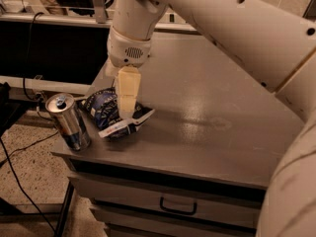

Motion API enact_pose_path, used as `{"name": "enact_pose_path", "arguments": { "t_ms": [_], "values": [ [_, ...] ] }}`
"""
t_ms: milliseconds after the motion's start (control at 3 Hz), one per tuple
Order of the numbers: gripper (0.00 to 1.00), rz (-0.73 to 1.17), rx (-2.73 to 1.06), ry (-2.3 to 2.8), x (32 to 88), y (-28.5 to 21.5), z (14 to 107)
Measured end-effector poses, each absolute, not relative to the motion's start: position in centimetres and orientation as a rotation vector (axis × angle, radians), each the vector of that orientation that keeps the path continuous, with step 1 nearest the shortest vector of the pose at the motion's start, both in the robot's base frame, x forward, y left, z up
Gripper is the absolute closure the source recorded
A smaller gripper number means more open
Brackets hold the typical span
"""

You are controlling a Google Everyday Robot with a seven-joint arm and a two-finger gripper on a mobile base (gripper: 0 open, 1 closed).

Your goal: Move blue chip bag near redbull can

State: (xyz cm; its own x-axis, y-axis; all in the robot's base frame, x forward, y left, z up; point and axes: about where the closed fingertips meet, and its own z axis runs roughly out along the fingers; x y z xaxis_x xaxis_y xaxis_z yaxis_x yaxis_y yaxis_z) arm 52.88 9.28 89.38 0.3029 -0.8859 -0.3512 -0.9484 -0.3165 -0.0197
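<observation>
Can point(69, 122) stands upright at front left corner of table point(212, 112), pull-tab up. Bag point(102, 107) lies crumpled just right of can, near but not touching; white-red strip end points right, raised slightly off surface. Gripper point(127, 113) points straight down over bag's right half, pincer open above bag. Arm point(222, 23) runs to upper right. Drawer handle point(177, 207) below table front.
</observation>
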Motion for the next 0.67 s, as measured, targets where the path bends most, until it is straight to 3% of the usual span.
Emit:
{"name": "enact_pose_path", "arguments": {
  "t_ms": [667],
  "values": [
    [0.00,0.391,-2.336,1.669,53.15,9.04,89.75]
  ]
}}
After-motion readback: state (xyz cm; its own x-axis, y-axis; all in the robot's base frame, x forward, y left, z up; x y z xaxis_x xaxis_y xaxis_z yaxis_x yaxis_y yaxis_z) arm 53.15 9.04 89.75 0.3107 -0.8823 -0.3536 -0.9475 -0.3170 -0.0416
